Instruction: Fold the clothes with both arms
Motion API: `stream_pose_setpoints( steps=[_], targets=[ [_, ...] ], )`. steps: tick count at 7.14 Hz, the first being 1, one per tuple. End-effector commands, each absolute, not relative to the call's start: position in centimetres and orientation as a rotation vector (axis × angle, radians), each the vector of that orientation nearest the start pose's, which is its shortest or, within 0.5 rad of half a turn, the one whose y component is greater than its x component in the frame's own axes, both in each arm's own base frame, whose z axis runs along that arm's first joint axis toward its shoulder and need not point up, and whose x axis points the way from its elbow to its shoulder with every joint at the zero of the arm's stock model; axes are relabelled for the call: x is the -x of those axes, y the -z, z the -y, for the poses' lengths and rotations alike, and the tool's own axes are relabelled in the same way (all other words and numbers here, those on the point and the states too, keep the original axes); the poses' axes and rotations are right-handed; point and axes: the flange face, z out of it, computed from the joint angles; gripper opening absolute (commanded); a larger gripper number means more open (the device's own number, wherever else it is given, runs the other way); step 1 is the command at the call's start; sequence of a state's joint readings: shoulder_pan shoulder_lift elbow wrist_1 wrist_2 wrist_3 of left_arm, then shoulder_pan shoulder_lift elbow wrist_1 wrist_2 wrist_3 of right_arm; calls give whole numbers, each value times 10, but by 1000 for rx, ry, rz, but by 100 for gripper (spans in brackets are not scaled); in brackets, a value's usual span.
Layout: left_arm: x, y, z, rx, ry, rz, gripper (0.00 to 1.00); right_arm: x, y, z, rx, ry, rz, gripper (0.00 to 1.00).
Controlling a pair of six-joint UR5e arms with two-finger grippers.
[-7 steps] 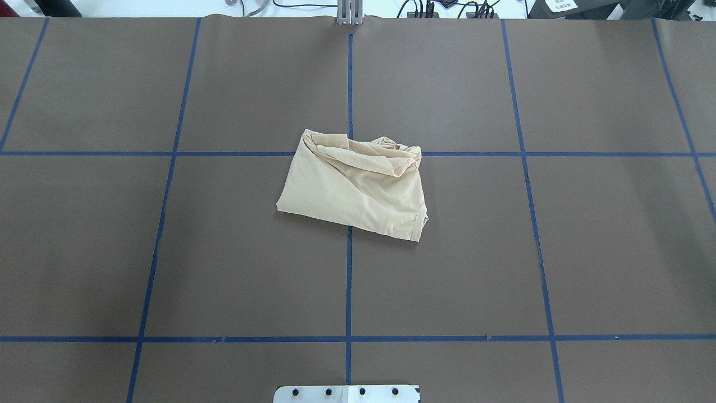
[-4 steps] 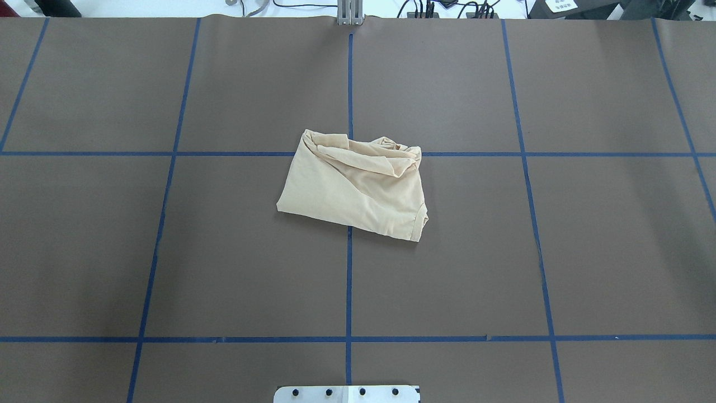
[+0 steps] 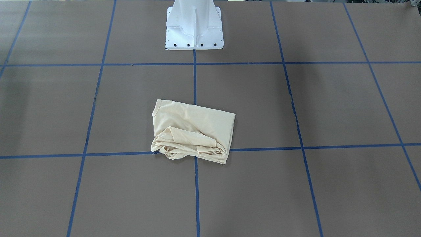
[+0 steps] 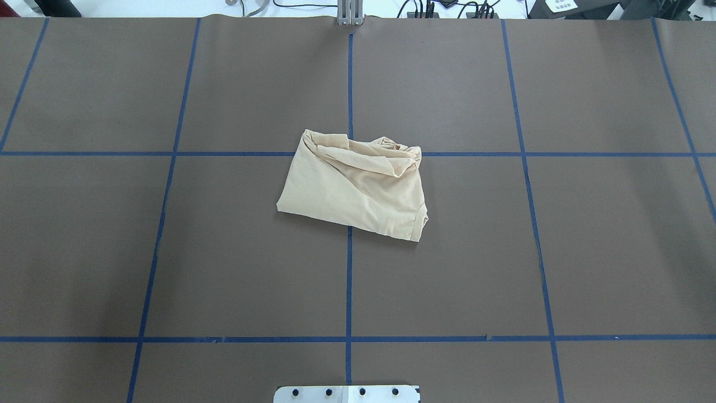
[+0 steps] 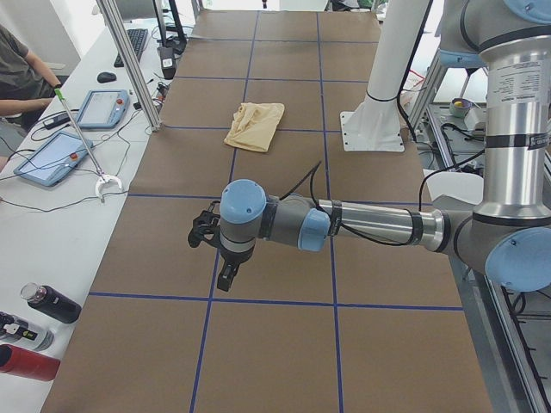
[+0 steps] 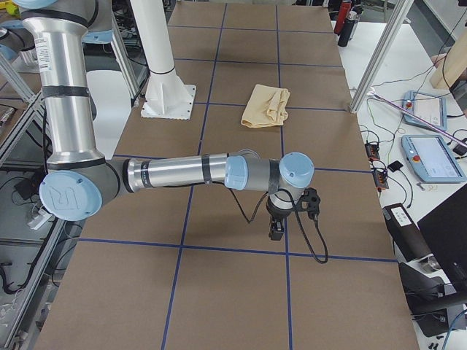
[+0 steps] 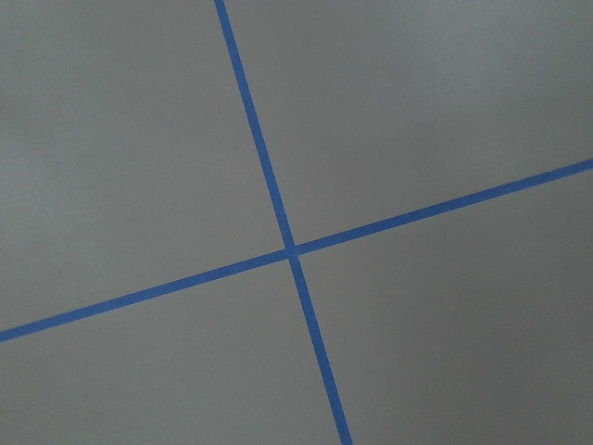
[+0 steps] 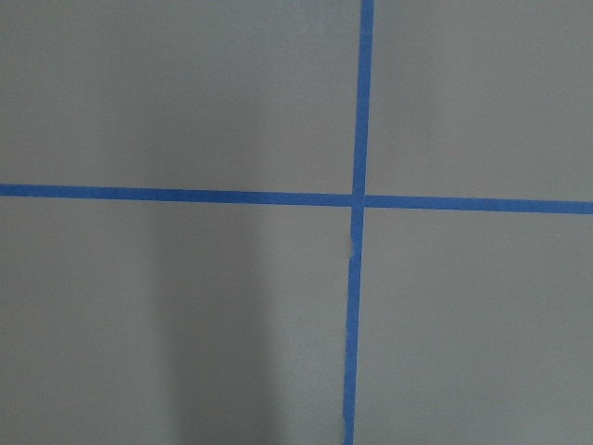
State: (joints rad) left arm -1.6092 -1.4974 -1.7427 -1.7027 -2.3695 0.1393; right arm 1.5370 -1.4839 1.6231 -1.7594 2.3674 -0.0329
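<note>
The pale cream-yellow shirt (image 4: 352, 187) lies folded into a small, slightly rumpled bundle at the table's centre, on a blue tape crossing. It also shows in the front view (image 3: 192, 131) and both side views (image 5: 256, 125) (image 6: 267, 105). Its print and neck label are hidden. My left gripper (image 5: 225, 280) hangs over the table far from the shirt, toward the table's left end. My right gripper (image 6: 277, 232) hangs likewise toward the right end. Both show only in side views, so I cannot tell if they are open or shut. The wrist views show only brown table and tape.
The white pedestal base (image 3: 194, 29) stands at the robot's edge of the brown table (image 4: 503, 252), which carries a blue tape grid. Beyond the far edge are an aluminium post (image 5: 129, 60), tablets (image 5: 105, 107), bottles (image 5: 52, 303) and a seated person (image 5: 21, 73).
</note>
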Motion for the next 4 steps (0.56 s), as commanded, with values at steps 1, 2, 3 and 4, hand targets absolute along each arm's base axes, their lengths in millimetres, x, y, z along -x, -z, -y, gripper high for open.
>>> stream_pose_setpoints(
  steps=[1,2,3,4],
  targets=[
    [80,-593,469,-287,-186,-773,100,-44,-606,523,47,43,798,100],
    [80,-593,469,-287,-186,-773,100,-44,-606,523,46,44,798,100],
    [80,-593,469,-287,-186,-773,100,-45,-610,523,55,41,793,100],
    [80,-593,469,-287,-186,-773,100,-45,-611,523,53,44,787,100]
  ],
)
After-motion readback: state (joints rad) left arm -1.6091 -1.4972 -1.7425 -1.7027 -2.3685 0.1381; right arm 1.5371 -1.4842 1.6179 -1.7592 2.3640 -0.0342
